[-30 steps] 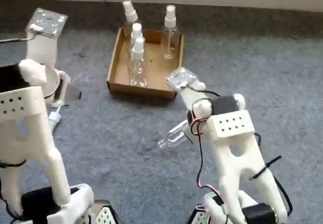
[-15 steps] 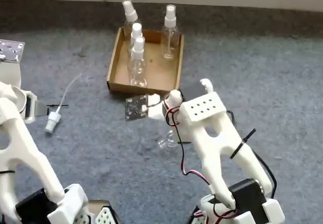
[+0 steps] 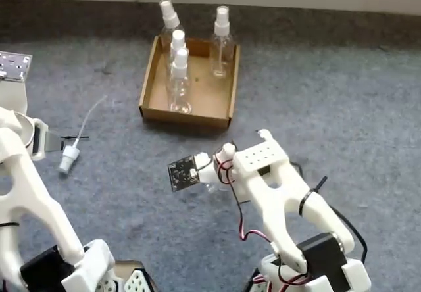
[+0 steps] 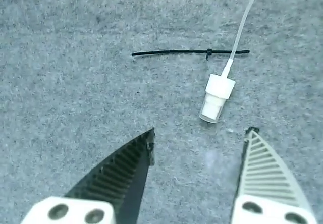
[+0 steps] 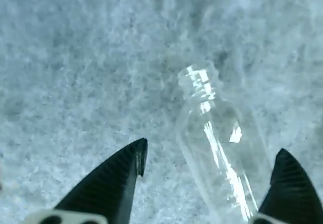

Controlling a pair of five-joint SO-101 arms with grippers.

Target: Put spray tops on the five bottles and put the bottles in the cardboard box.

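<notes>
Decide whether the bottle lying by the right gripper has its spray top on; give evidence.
Off. The bottle has a bare threaded neck, and a loose spray top lies elsewhere on the carpet.

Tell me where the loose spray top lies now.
High view: the spray top lies on the carpet at the left, beside a black cable tie, apart from the cardboard box. The left wrist view shows it just beyond the open left gripper.
</notes>
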